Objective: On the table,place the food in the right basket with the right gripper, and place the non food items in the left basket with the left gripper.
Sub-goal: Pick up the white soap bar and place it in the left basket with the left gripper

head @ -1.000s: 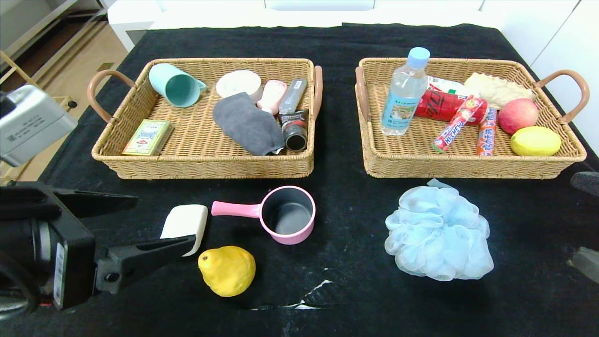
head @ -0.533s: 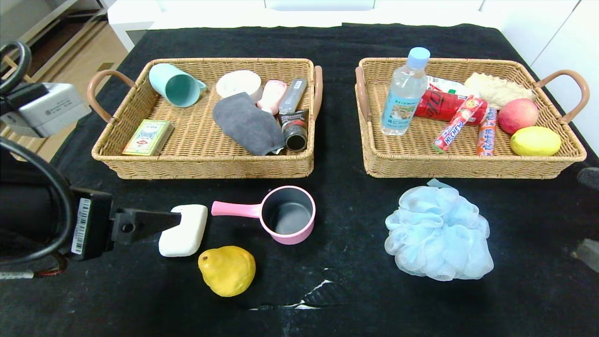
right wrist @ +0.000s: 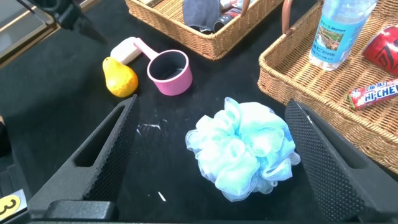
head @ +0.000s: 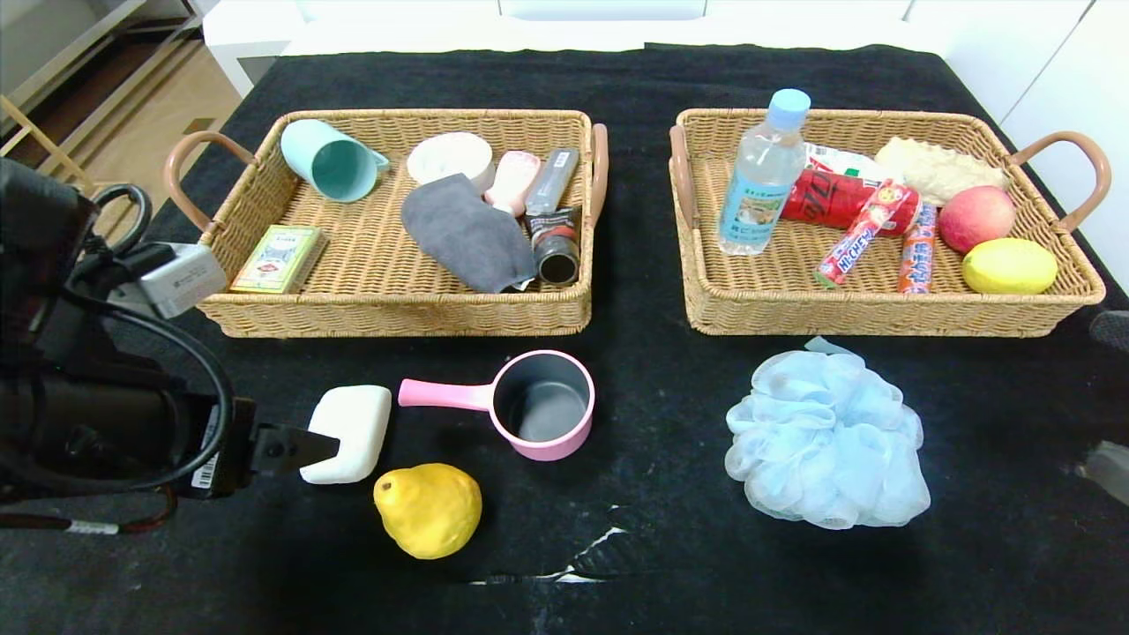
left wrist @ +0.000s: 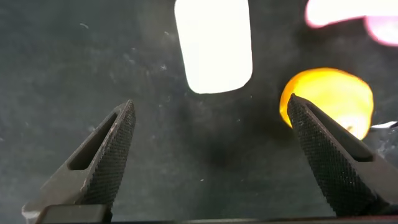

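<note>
Black cloth covers the table [head: 635, 79], with a small tear [head: 573, 556] near the front edge that could snag a fingertip if I drag low there. My left gripper [head: 295, 448] sits at the soap [head: 347, 422], fingers spread wide and holding nothing; in the wrist view the soap lies ahead of the tips, not yet between them. The pear [head: 429, 509] is just beside the soap and the pot [head: 540, 404] handle points at it, so I judge a wide closing sweep could knock either one, or the smooth bar could squirt out sideways. The left basket [head: 212, 309] has free floor near the card box [head: 279, 257], though its front wall must be cleared. My right gripper [right wrist: 208, 158] hovers open and empty to the right of the puff [head: 826, 438], near the right basket [head: 706, 309].
</note>
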You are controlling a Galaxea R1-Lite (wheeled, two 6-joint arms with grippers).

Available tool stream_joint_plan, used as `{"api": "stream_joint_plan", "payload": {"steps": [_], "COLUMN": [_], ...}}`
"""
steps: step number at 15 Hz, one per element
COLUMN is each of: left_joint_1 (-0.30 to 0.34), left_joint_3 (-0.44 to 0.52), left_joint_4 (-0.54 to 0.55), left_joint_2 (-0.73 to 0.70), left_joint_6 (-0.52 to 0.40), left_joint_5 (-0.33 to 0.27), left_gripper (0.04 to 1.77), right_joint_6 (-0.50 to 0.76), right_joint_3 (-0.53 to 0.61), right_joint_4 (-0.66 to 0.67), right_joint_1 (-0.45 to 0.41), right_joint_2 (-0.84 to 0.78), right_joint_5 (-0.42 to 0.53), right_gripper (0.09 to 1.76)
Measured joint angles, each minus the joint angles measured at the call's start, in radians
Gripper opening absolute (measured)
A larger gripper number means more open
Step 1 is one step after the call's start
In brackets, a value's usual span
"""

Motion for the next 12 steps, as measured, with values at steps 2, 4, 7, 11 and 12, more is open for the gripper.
{"api": "stream_joint_plan", "payload": {"steps": [2, 4, 7, 11, 12], "left_joint_1": [0.013, 0.023, 0.031, 0.044, 0.049], "left_joint_3": [0.022, 0.034, 0.038, 0.045, 0.049], "left_joint_4": [-0.043, -0.089, -0.104, -0.152, -0.180], "left_joint_2": [0.016, 0.038, 0.075, 0.113, 0.120], "left_joint_6": [0.001, 0.003, 0.002, 0.001, 0.002], "left_joint_5": [-0.024, -0.027, -0.028, -0.032, -0.032], "left_gripper": [1.76, 1.76, 1.76, 1.76, 1.76], "right_joint_6": [0.000, 0.000, 0.000, -0.001, 0.000], "right_joint_3": [0.000, 0.000, -0.001, -0.001, -0.002], "right_joint_4": [-0.001, -0.001, -0.001, -0.001, -0.001], "right_joint_1": [-0.001, -0.001, -0.003, -0.005, -0.005], "right_joint_2": [-0.001, -0.002, -0.003, -0.004, -0.004], "right_joint_5": [0.000, 0.000, -0.001, -0.001, -0.002], "right_gripper": [1.70, 1.70, 1.70, 1.70, 1.70]}}
